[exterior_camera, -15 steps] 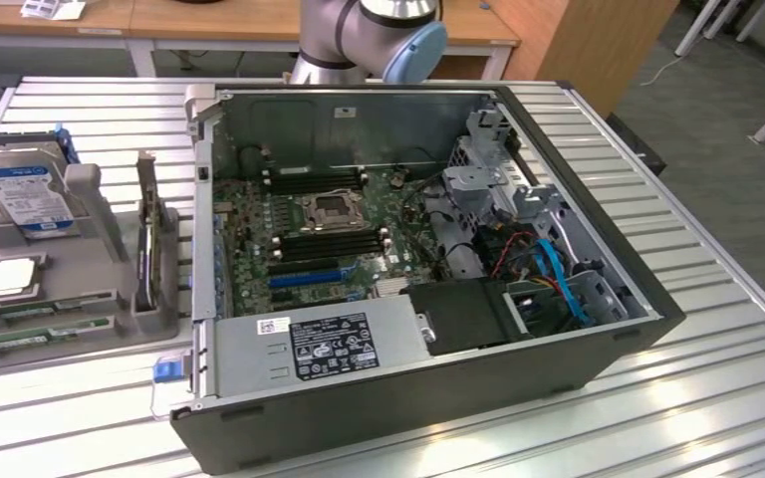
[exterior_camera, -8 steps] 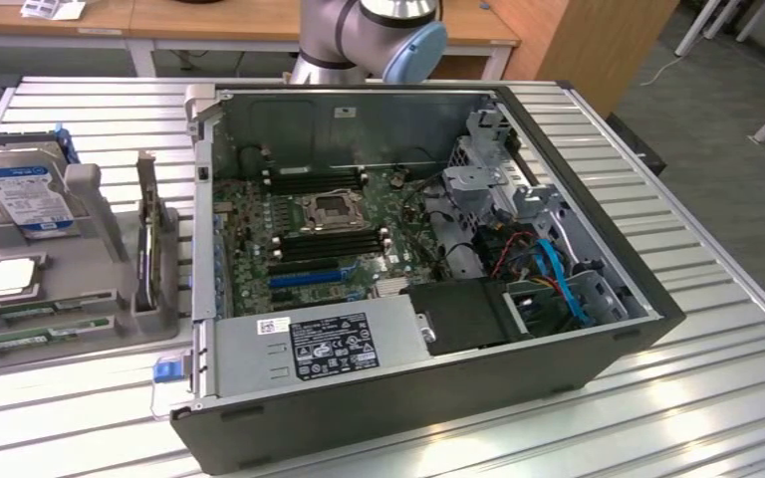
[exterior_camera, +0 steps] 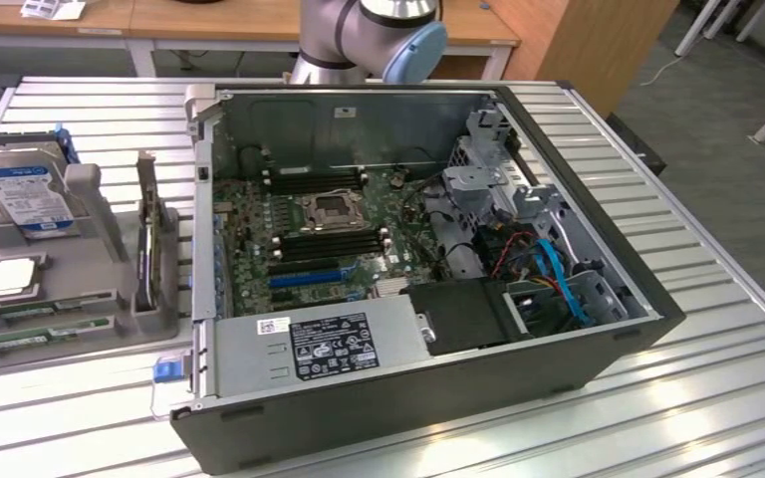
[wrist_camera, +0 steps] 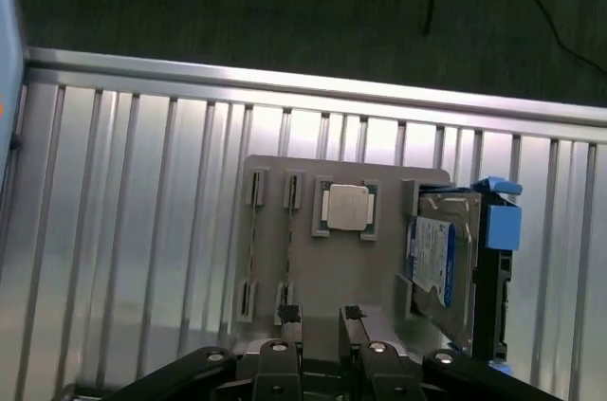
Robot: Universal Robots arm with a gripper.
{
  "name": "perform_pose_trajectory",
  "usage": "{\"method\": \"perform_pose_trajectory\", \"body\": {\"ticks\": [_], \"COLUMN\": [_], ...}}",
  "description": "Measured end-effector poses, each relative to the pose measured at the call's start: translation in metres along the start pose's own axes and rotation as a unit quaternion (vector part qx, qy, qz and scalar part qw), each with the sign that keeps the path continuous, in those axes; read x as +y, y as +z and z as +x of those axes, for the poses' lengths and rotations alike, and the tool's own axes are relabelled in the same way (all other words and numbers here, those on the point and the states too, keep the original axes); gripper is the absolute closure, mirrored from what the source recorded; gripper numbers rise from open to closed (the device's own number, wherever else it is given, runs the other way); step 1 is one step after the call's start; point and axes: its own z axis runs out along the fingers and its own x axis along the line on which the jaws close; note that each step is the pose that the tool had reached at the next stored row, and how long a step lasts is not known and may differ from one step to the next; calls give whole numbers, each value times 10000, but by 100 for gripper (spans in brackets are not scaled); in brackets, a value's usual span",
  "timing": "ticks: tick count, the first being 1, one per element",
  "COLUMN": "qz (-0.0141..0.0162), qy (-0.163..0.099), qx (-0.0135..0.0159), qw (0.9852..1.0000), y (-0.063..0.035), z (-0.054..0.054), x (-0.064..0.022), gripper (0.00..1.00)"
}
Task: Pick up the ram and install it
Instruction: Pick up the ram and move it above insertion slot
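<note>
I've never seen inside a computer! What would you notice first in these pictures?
First, the big open computer case in the middle of the metal table, with its green motherboard showing. At the exterior view's left, a grey holder carries a hard drive, a silvery chip and two ram sticks. The open gripper hangs over that holder.

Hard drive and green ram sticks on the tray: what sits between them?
The square silvery processor chip lies between the hard drive and the ram sticks; the exterior view shows it, and so does the wrist view.
</note>
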Motion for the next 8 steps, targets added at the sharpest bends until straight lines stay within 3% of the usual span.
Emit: {"method": "perform_pose_trajectory", "body": {"ticks": [4,5,6,7,8], "qz": [2,31,124,177,177], "qy": [-9,-7,-5,-5,-5], "qx": [2,4,13,18,18], "qw": [10000,10000,9999,9998,9998], "y": [0,0,0,1,1], "z": [0,-2,-3,-2,-2], "x": [0,3,11,12,12], "gripper": [71,71,71,71,71]}}
